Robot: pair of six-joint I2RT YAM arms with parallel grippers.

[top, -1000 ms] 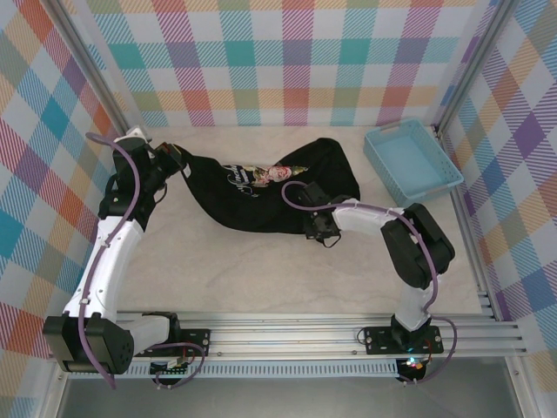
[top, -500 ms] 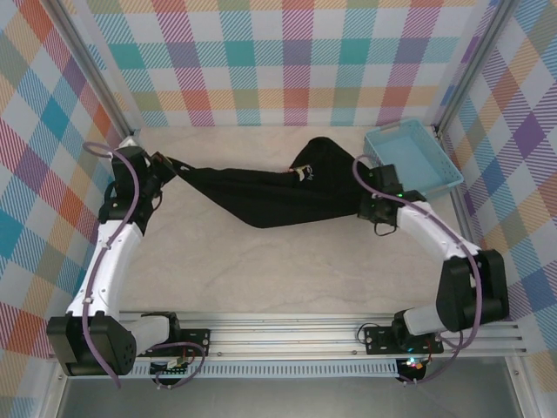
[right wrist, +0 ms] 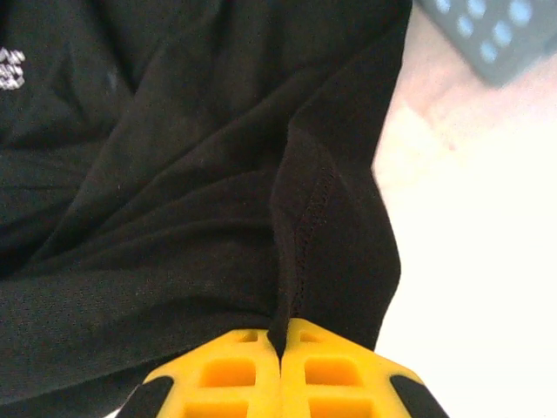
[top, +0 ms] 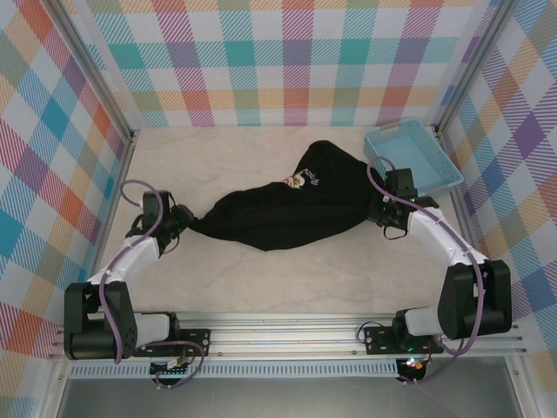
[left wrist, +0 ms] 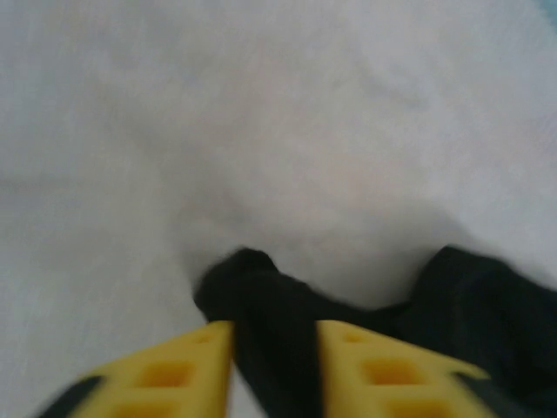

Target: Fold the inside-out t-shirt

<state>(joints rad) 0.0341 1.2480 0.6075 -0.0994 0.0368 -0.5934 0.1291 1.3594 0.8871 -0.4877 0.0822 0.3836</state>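
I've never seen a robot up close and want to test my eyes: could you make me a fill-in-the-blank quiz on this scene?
The t-shirt lying on the table is ____ in colour. The right gripper pinches a fold of it between ____ fingers. The tray near that gripper is ____ in colour.
Missing words: black; yellow; blue.

Pale blue tray (top: 416, 159) upper right, beige table (top: 287, 279) mid-frame, plaid walls (top: 287, 61) around, metal rail (top: 287, 335) along bottom, right wrist view's blurred upper-right corner probably the tray.
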